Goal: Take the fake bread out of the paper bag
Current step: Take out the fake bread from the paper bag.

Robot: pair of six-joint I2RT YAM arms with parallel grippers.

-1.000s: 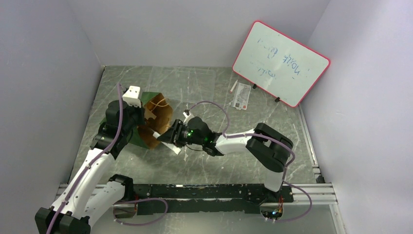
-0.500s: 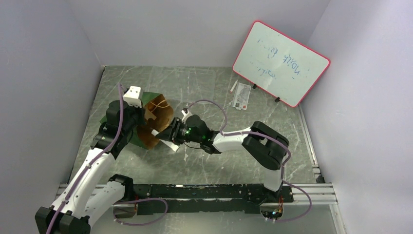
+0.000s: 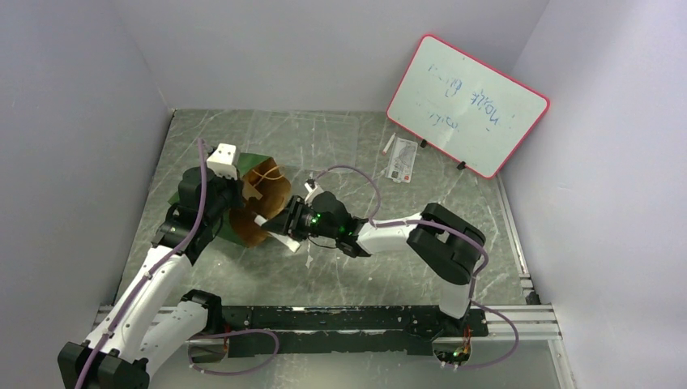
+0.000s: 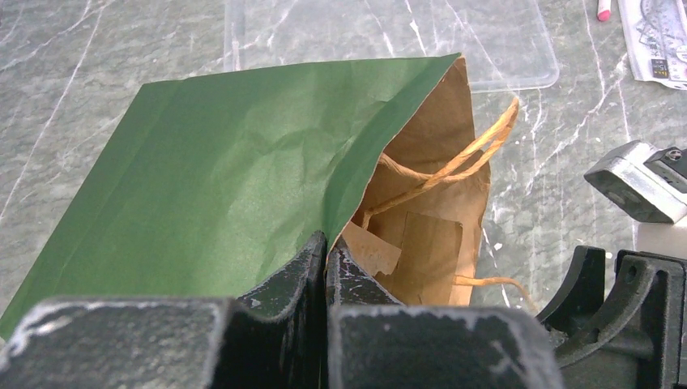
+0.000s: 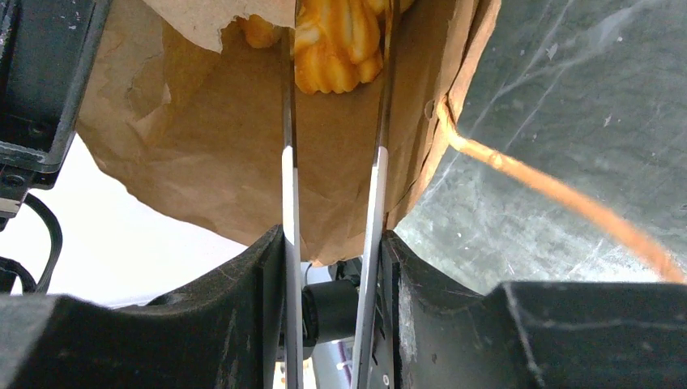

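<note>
Bread (image 5: 336,49) is inside the bag (image 4: 243,178), which lies near the table's (image 3: 267,275) left edge. My left gripper (image 4: 326,251) is closed on the bag's rim. My right gripper (image 5: 338,20) is half open around a pair of tongs; I cannot tell if it squeezes.

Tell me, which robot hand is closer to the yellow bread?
The right one. The right gripper holds tongs that reach the bread from both sides, inside the bag. The left gripper pinches the bag's edge, away from the bread.
</note>
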